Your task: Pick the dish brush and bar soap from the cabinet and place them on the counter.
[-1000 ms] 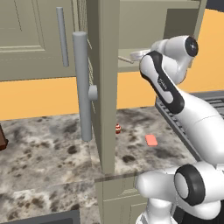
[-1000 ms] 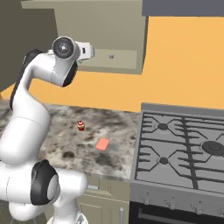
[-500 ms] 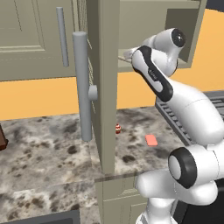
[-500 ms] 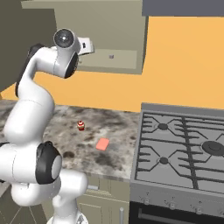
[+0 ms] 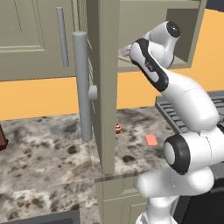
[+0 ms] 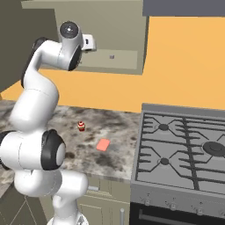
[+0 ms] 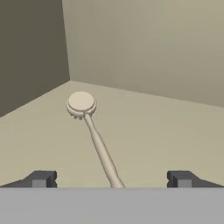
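Your gripper [image 7: 111, 179] is released, its two dark fingertips [image 7: 41, 178] spread wide apart, and it is grasping nothing. In the hand view the dish brush [image 7: 94, 135] lies flat on the floor of the cabinet [image 7: 144, 48], between the two tips. Its round cream head sits farther in, near the corner where the back wall meets a side wall, and its thin beige handle runs back toward you, passing out of sight at the bottom between the tips. Neither tip touches the handle; both stand well to its sides.

From the left base view you see the arm [image 5: 175, 87] reaching up from the lower right, its hand at the open cabinet [image 5: 183, 39], level with the bottom shelf. The open cabinet door [image 5: 103, 78] stands edge-on in front, with its long grey bar handle [image 5: 82, 85].

From the right base view the hand sits at the left edge of the cabinet [image 6: 110, 35] opening.

The bar soap [image 6: 103, 145] lies flat on the table [image 6: 114, 132], out in the open, between the arm's base and the stove [image 6: 184, 149]. You find it in the left base view too [image 5: 151, 140], on the mottled stone. A tiny red-and-white round object [image 6: 81, 126] stands on the table near the wall, apart from the soap.
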Tool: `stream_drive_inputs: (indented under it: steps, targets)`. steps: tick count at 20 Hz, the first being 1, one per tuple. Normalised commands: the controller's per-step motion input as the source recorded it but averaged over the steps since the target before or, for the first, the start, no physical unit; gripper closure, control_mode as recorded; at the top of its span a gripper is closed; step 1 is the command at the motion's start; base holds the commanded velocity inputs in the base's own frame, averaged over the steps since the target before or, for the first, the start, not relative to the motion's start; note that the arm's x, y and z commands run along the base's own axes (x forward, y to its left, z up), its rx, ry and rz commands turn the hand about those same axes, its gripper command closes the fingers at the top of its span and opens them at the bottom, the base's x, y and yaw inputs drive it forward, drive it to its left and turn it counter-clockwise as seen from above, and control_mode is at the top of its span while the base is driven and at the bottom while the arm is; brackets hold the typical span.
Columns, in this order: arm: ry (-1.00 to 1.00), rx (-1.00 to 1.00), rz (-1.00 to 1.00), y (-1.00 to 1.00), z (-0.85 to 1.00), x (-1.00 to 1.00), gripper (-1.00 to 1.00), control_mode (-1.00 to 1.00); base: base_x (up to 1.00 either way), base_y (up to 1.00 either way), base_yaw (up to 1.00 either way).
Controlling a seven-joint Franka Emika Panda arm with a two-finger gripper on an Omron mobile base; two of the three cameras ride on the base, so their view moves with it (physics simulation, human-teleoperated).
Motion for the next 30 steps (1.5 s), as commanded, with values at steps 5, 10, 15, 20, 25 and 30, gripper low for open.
stream_drive_inputs:
  steps: [5,10,15,20,25,30]
  targets:
    - [0.09,0.0,0.02,0.03,-0.11,0.18,-1.0,-1.0,0.0,0.0,0.0]
    - [0.03,0.0,0.03,0.04,-0.17,0.13,-1.0,-1.0,0.0,0.0,0.0]
    - [0.01,0.0,0.03,0.06,-0.07,0.14,-1.0,-1.0,0.0,0.0,0.0]
    - [0.0,0.0,0.02,0.08,0.0,0.07,-1.0,-1.0,0.0,0.0,0.0]
    - [0.01,-0.01,0.02,0.07,-0.06,0.04,-1.0,-1.0,0.0,0.0,0.0]
    - [0.02,-0.02,0.01,0.1,-0.16,0.11,-1.0,-1.0,0.0,0.0,0.0]
